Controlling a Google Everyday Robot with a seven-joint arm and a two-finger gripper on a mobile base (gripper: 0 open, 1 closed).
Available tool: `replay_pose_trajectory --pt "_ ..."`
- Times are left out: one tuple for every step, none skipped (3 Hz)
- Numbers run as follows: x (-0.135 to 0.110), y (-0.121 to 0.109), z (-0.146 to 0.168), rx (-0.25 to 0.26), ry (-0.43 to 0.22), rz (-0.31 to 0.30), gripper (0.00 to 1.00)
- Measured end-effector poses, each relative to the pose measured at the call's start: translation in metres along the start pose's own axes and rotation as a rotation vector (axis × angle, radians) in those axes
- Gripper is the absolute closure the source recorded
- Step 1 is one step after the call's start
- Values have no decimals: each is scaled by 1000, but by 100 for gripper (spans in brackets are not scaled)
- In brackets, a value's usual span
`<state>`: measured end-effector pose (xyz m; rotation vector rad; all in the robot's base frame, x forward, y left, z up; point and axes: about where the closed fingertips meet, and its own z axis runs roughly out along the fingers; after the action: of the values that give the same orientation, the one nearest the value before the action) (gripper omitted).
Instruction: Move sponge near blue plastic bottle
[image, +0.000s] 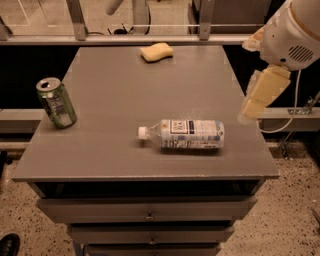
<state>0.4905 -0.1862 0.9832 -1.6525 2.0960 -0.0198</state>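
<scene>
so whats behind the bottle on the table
Behind the blue plastic bottle, which lies on its side, the table runs back to the sponge near its far edge. Nothing hides that stretch. The gripper hangs beyond the table's right edge, touching nothing.

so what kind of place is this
Likely a lab or office test area: a grey drawer cabinet on speckled floor, metal railing behind it. The end effector hangs at the cabinet's right edge.
</scene>
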Motion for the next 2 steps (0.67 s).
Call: replay_pose_trajectory --pt "-34 -46 19 39 -118 11 0" --pt "-62 -90 32 56 -242 55 0"
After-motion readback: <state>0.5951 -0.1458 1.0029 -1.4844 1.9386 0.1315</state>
